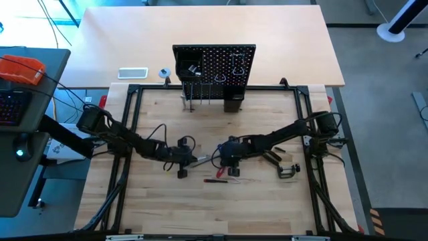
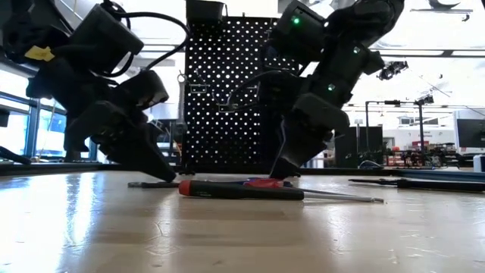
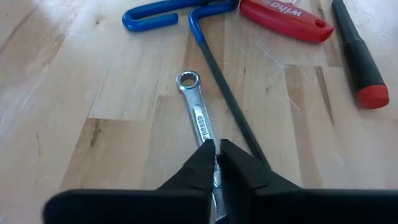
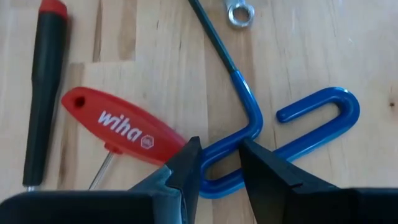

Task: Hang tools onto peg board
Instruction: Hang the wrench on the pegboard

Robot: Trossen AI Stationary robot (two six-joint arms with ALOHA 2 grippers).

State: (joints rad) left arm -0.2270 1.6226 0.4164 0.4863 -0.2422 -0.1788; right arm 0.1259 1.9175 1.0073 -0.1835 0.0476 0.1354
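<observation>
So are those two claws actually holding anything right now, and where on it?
Left gripper pinches the silver wrench by its shaft. Right gripper straddles the blue hex key handle loop; a firm hold cannot be told.

Silver wrench (image 3: 198, 112) flat, blue hex key (image 4: 292, 124) beside

Tools crowd the middle of the surface (image 1: 167, 207): wrench (image 3: 198, 112), blue hex key (image 4: 292, 134), red-handled key (image 4: 121, 130) and black screwdriver (image 4: 40, 87) lie close together. Toward six o'clock the boards are bare (ample passage); at twelve o'clock the peg board (image 1: 214, 63) blocks.
</observation>
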